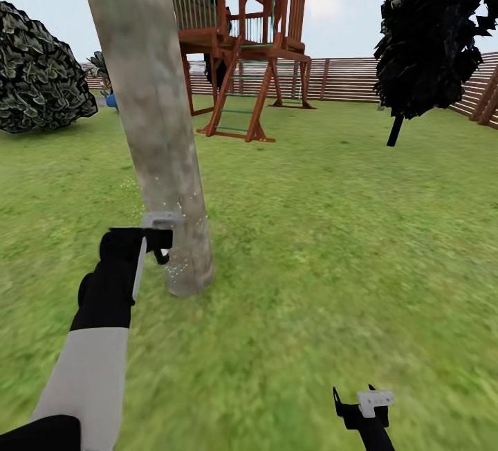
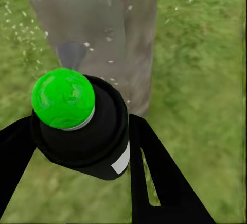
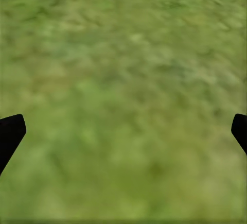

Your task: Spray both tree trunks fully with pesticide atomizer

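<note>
The pesticide atomizer point(image 2: 85, 126) sits clamped between the left gripper's point(image 1: 160, 238) fingers, nozzle aimed at the base of the tree trunk point(image 1: 155, 126) so white specks of pesticide point(image 2: 31, 26) land there. The right gripper point(image 1: 356, 402) hangs spread and empty over the lawn point(image 1: 332, 229). The trunk's far side is hidden, and its top is cut off.

A wooden play tower point(image 1: 242, 36) stood on the grass lawn point(image 1: 332, 229) under a pale sky. A slatted fence point(image 1: 346, 77) ran behind the tower; a round bush point(image 1: 38, 70) lay far to its left.
</note>
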